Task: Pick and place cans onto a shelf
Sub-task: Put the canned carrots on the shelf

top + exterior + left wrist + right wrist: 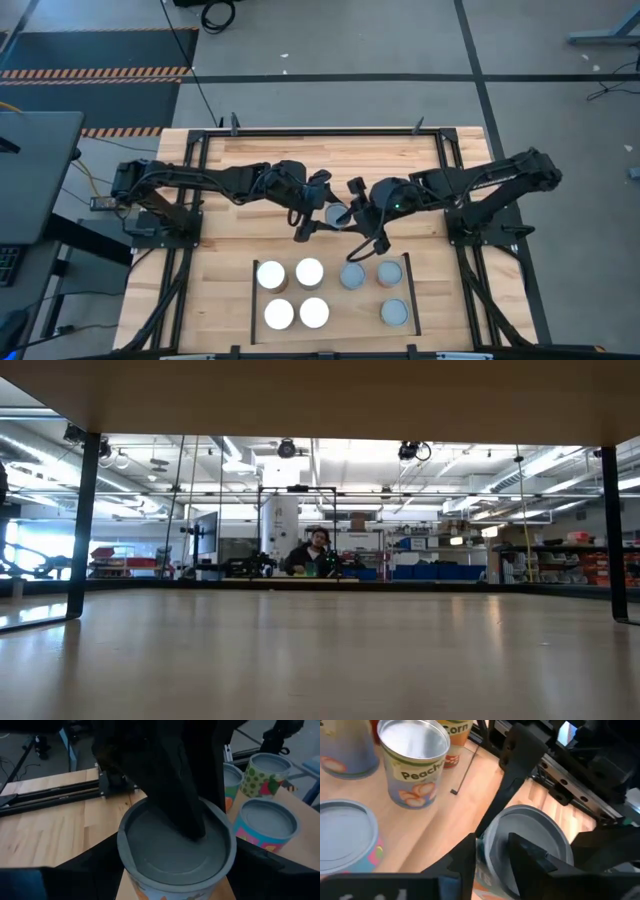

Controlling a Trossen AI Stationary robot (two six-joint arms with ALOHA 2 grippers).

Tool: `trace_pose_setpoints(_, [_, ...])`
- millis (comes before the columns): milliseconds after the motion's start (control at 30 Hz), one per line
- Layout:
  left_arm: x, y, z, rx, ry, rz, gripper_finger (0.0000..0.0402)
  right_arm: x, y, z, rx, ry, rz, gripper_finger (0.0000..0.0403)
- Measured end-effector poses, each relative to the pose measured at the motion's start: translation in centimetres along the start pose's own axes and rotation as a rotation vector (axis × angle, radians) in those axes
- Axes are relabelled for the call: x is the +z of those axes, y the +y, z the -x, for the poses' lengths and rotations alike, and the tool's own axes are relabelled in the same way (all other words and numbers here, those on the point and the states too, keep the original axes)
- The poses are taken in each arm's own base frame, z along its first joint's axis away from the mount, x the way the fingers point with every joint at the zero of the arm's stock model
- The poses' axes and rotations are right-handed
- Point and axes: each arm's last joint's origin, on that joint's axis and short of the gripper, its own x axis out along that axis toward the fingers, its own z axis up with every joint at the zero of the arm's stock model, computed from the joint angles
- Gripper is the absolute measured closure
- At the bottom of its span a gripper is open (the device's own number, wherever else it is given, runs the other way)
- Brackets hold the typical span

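Seven cans sit on the shelf; both my grippers clench an eighth can just behind it.

Held can mostly visible between both pincers.

Overhead looks straight down; low looks level; both wrist cameras closely share 1 can.
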Motion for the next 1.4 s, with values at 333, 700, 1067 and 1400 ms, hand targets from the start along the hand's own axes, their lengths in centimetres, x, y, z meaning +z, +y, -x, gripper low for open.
trace_pose_setpoints(333, [0.1,0.0,0.0,0.013,-0.01,0.002,0.0109,-0.1,0.0,0.0,-0.028,0.023,-0.003,0.0387])
trace_pose_setpoints(700, [0.7,0.1,0.5,0.058,-0.032,0.0,0.0038,-0.6,0.0,-0.1,-0.043,0.068,-0.037,0.0387])
trace_pose_setpoints(1067, [2.9,-1.0,6.8,0.117,-0.039,-0.05,0.0036,-0.4,0.8,1.9,-0.036,0.073,-0.075,0.0387])
trace_pose_setpoints(1400, [3.9,-1.8,12.6,0.236,-0.049,0.055,0.0044,1.5,3.8,2.6,0.034,-0.04,-0.062,0.0387])
